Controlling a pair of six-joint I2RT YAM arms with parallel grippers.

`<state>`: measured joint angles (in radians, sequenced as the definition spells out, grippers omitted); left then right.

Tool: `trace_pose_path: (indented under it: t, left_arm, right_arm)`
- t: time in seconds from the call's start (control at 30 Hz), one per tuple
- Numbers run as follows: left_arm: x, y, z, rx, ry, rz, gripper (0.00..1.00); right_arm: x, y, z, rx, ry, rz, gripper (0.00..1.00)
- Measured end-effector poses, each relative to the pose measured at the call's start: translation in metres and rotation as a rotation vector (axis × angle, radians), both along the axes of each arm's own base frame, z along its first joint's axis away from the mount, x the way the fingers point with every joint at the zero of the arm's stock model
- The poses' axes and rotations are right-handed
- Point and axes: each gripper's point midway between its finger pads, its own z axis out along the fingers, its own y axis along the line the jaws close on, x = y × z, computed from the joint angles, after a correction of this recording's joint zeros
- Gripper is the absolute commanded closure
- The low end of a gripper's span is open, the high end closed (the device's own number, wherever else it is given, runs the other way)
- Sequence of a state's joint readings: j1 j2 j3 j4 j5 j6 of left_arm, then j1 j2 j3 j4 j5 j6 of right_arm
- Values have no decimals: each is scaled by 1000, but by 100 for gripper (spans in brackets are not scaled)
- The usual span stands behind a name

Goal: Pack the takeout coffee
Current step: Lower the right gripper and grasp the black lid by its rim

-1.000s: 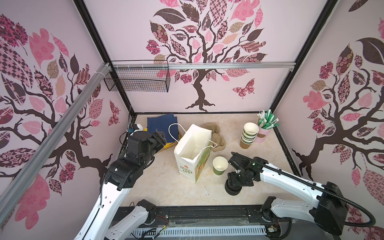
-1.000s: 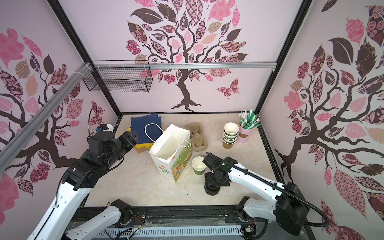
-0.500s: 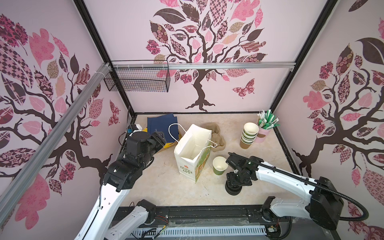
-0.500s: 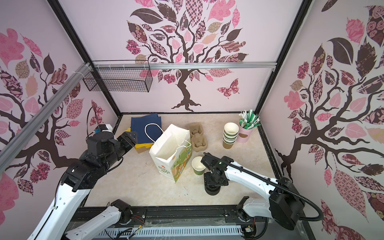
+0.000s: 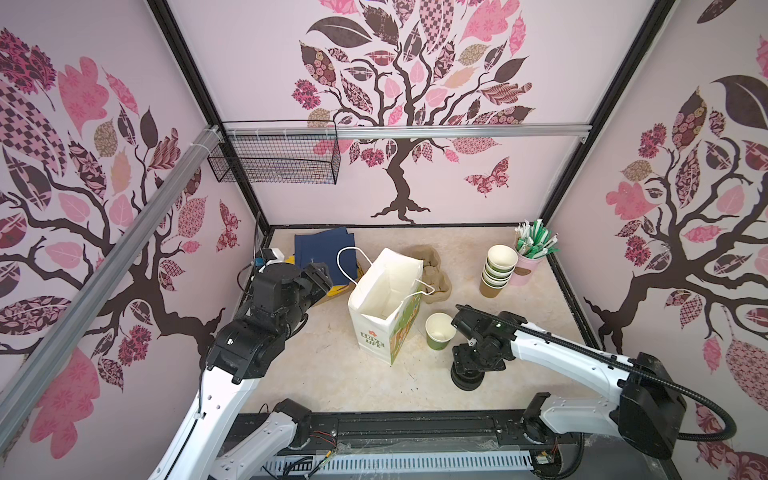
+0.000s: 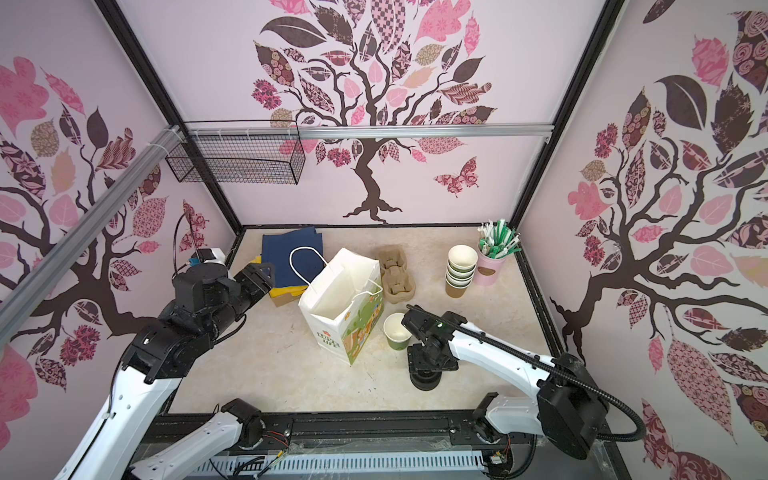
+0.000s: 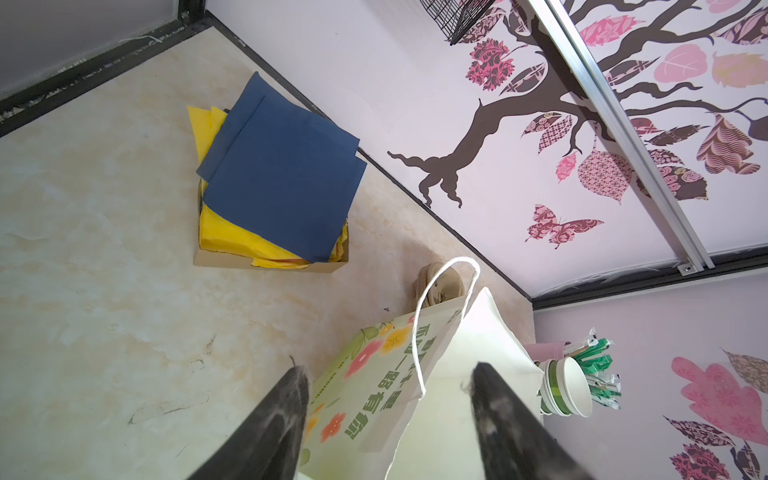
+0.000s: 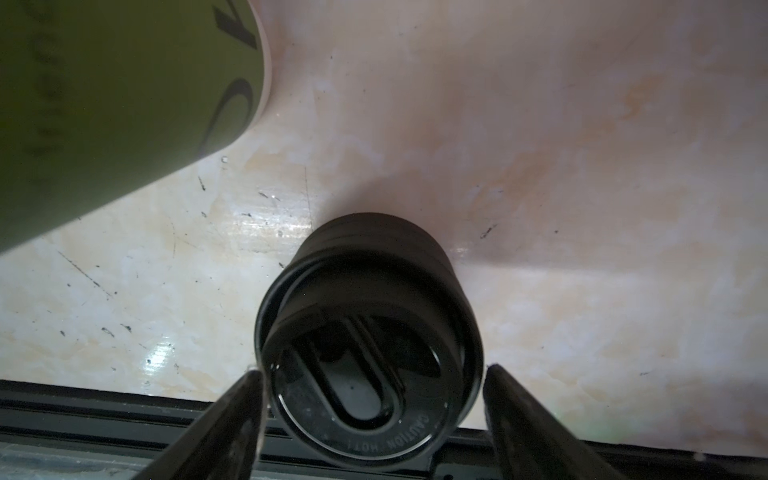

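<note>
An open white paper bag [image 5: 376, 336] [image 6: 332, 332] stands mid-table. Right beside it sits a lone olive-green cup [image 5: 439, 332] [image 6: 395, 332] [image 8: 104, 104], lidless, white inside. No capped takeout coffee is in view. A stack of black sip lids [image 5: 467, 380] [image 6: 424, 379] [image 8: 374, 332] stands near the front edge. My right gripper [image 5: 467, 368] [image 8: 374, 372] points down over it. Its fingers are open on either side of the top lid, with a gap showing at one finger. My left gripper [image 5: 318, 274] [image 7: 388, 369] hovers open and empty left of the bag.
Nested lidless cups [image 5: 496, 270] and a pink pot of green-wrapped sticks [image 5: 530, 257] stand at the back right. Brown pulp cup carriers [image 5: 434, 274] lie behind the bag. Blue and yellow napkins in a box [image 5: 324, 253] lie at the back left. A wire basket [image 5: 274, 158] hangs above.
The right arm has shifted slightly over the lid stack. The left arm, bag and cup have not moved.
</note>
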<state>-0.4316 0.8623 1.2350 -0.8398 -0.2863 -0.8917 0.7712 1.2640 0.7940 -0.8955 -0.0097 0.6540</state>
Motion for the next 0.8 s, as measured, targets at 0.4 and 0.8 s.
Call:
trace_pose_path:
  t: [0.4, 0.8]
  left_arm:
    - [0, -1, 0, 0, 1, -2, 34]
    - [0, -1, -1, 0, 2, -1, 34]
  right_arm:
    - [-2, -1, -4, -23, 16, 13, 21]
    - [0, -10, -5, -73, 6, 4, 25]
